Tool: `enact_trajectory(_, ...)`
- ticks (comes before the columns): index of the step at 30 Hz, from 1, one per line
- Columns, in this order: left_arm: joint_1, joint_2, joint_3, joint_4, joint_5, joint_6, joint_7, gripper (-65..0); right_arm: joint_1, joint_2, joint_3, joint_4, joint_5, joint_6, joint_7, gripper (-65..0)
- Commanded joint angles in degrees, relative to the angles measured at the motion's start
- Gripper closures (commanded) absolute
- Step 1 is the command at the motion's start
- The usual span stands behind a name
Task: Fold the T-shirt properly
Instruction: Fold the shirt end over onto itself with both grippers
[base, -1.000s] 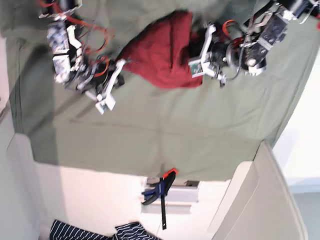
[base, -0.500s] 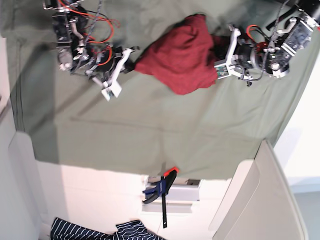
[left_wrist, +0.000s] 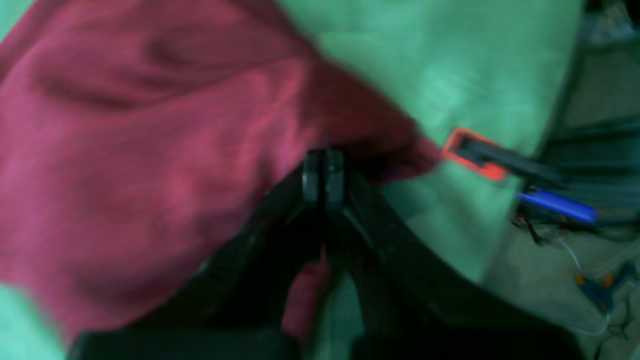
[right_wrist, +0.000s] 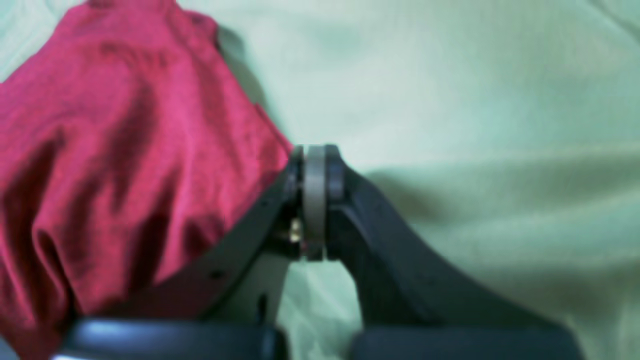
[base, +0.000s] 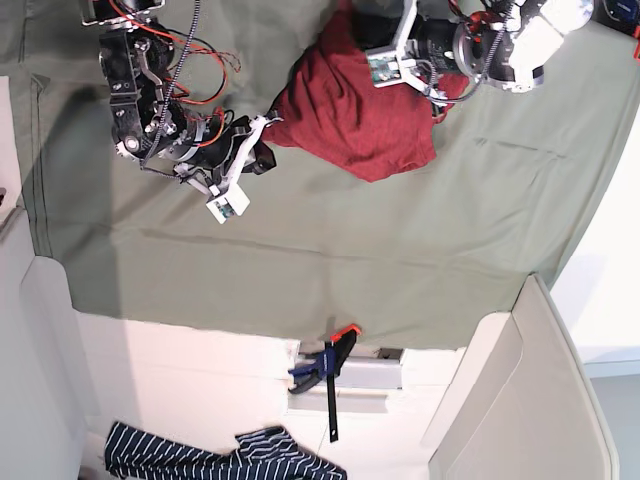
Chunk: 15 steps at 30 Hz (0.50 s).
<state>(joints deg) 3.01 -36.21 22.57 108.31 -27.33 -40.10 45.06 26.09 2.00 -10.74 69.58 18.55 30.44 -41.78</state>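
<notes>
Both pincers are pinched shut on the red shirt (base: 350, 115): the left pincer (left_wrist: 324, 172) and the right pincer (right_wrist: 314, 200). It's soft, light, floppy; grab corners.

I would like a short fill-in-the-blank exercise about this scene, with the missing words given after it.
1. The shirt lying on the green sheet is dark ____.
2. The left gripper is shut on the ____.
3. In the base view, a clamp sits at the sheet's ____ edge.
4. The striped garment lies ____ the green sheet.

Missing words: red; shirt; lower; off
</notes>
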Motion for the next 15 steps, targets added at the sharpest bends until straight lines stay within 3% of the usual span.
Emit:
enact_trajectory(1,-0.9,-1.1,-2.2,0.9,-1.2,0.1,-1.0,0.0,2.2,-0.5,0.1,1.1,1.0,0.2,2.2,0.0)
enact_trajectory(8,4.3,-5.4,-10.3,0.9,-5.6,0.1,1.3,0.0,6.6,-7.5,0.1,-4.6,-6.5,0.2,5.3,0.0)
enact_trajectory(12,8.2,-4.7,-14.5,1.2,-10.1,0.1,1.5,0.0,10.0,-10.5,0.1,-10.0,-9.2,0.2,6.3,0.0)
enact_trajectory(15,11.0,-3.0,-16.1,3.3,-11.2,0.1,1.5,0.0,10.5,-10.6,-0.3,-11.0,-8.8,0.2,6.4,0.0)
